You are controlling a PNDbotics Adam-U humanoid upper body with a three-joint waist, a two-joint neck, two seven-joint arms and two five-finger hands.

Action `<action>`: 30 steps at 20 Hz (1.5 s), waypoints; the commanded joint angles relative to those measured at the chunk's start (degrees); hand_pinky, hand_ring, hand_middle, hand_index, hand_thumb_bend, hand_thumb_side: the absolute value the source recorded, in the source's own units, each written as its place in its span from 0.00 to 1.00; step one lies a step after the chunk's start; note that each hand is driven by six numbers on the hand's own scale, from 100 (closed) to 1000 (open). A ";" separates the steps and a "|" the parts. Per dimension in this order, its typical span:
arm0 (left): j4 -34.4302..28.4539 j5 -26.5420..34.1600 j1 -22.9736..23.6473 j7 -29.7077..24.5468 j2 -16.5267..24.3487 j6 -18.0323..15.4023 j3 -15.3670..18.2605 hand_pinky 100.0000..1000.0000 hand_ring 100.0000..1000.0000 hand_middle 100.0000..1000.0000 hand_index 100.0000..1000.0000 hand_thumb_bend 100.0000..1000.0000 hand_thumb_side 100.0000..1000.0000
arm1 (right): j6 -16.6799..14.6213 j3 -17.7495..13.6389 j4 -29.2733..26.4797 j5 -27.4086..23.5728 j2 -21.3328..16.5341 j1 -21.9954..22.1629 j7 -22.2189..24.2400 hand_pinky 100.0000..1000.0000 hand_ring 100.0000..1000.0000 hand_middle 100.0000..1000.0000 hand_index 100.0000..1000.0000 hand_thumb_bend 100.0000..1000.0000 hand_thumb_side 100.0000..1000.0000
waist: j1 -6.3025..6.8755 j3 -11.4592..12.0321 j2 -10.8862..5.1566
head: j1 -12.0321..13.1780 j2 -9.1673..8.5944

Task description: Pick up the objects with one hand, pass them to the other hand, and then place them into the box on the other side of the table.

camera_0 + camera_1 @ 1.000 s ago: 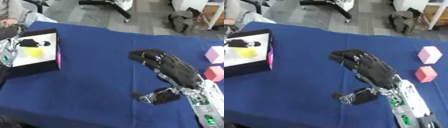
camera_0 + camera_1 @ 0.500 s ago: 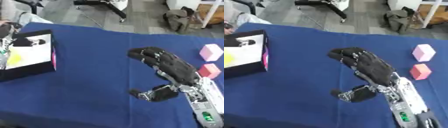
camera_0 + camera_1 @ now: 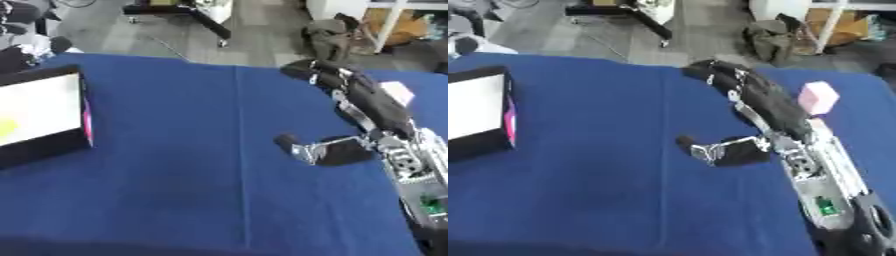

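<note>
Pink blocks [image 3: 817, 97] now sit just right of the right robot hand [image 3: 754, 102]; its fingers spread, empty; camera swung right, box [image 3: 39, 117] far left; next pickup pending.

Blue table [image 3: 192, 165] open mid-span; box [image 3: 39, 120] (left edge) only obstacle.
</note>
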 commanded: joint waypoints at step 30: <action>-6.79 5.57 8.00 -6.95 -14.35 0.92 -4.17 0.73 0.71 0.58 0.70 0.76 0.65 | 17.19 -13.29 56.44 -8.00 -5.22 -13.69 -13.68 0.89 0.94 0.84 0.85 0.27 0.66 | 0.21 1.50 1.68 | -10.95 0.31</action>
